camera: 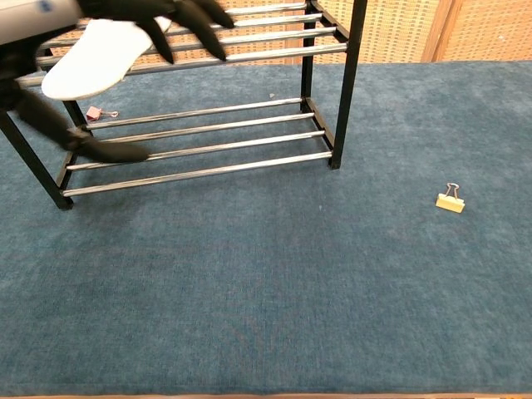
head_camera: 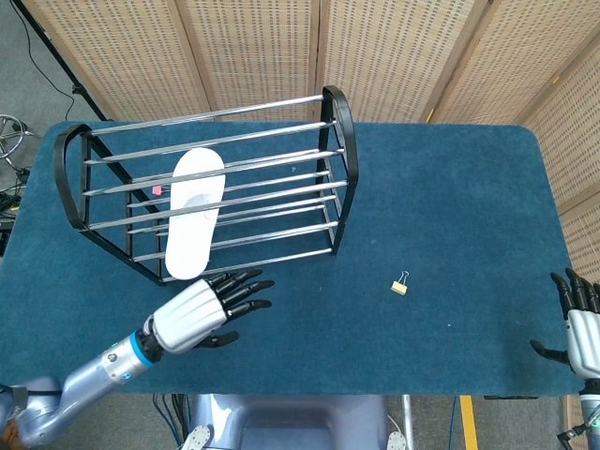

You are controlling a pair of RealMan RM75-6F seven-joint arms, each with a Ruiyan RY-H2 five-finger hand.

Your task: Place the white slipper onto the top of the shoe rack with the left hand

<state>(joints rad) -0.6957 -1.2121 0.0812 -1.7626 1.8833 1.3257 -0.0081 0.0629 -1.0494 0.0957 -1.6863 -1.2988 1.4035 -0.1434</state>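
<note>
The white slipper [head_camera: 194, 212] lies sole up across the top bars of the black and chrome shoe rack [head_camera: 334, 122], its near end jutting past the front bar. In the chest view the slipper [camera: 96, 56] shows at the upper left on the rack [camera: 345, 83]. My left hand [head_camera: 199, 310] hangs open in front of the rack, apart from the slipper, fingers spread toward the right. The chest view shows the same left hand [camera: 125, 12] blurred at the top left. My right hand [head_camera: 582, 330] is at the table's right edge, open and holding nothing.
A small yellow binder clip [head_camera: 400, 284] lies on the blue table [head_camera: 450, 206] right of the rack; the chest view shows this clip [camera: 450, 199] too. A pink clip [camera: 94, 112] sits behind the rack. Wicker screens stand behind the table.
</note>
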